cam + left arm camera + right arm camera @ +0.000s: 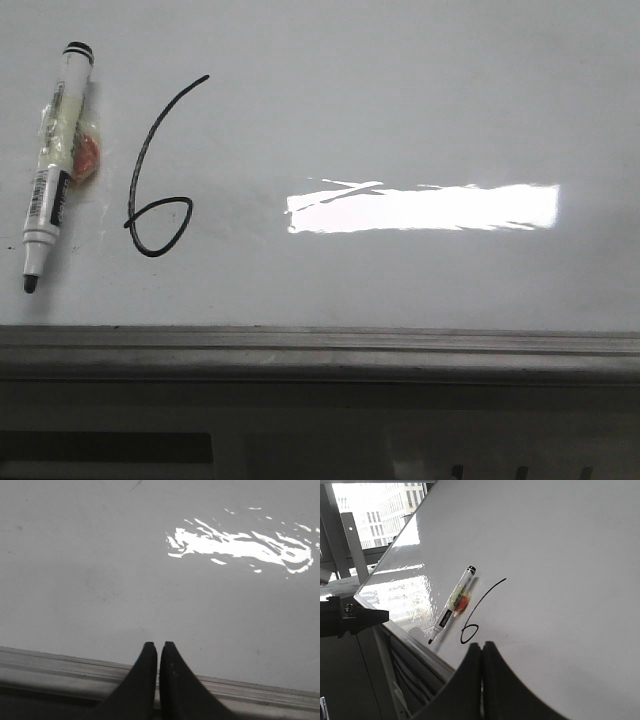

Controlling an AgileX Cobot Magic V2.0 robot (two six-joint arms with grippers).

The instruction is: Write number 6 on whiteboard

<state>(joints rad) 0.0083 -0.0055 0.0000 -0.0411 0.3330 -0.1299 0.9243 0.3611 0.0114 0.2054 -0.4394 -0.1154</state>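
Note:
A thin black number 6 (155,180) is drawn on the whiteboard (420,110) at the left; it also shows in the right wrist view (477,615). A white marker pen (55,165) with a black tip lies loose on the board just left of the digit, and shows in the right wrist view (451,607). My left gripper (158,646) is shut and empty, over the board's near edge. My right gripper (483,646) is shut and empty, at the near edge, a short way from the digit. Neither gripper shows in the front view.
A grey metal edge strip (320,350) runs along the board's near side, also in the left wrist view (60,667). A bright glare patch (425,208) lies on the board right of the digit. The other arm (350,620) reaches in beside the board's edge.

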